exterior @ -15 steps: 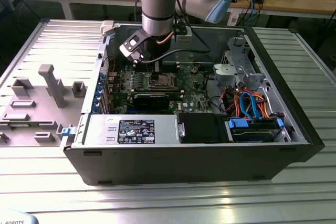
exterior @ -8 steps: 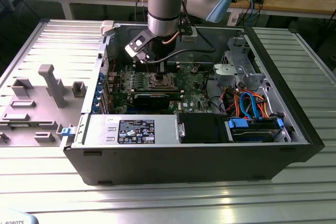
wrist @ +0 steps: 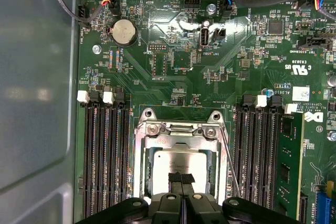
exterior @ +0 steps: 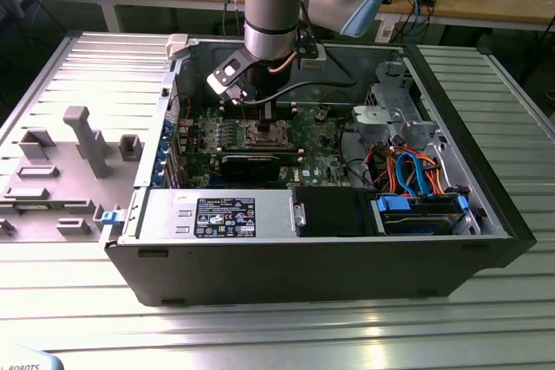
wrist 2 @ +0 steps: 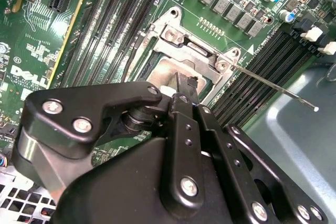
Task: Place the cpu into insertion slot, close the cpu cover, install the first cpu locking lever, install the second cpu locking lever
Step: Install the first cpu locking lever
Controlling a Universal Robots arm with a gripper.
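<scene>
Silver cover [wrist: 178, 131] appears down over cpu [wrist: 173, 161]; gripper [wrist: 181, 176], closed tight and holding nothing, bears on it. Best pressed straight, no sliding; lever [wrist 2: 273, 87] unlatched.

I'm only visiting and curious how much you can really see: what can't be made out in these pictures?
Near part of the cpu and the cpu cover: first wrist view, covered by the shut gripper and cut by the picture's edge.
Whether the fingertips touch the cpu: both wrist views, the gripper itself hides the contact.
The insertion slot: exterior view, too small, partly behind the arm.
</scene>
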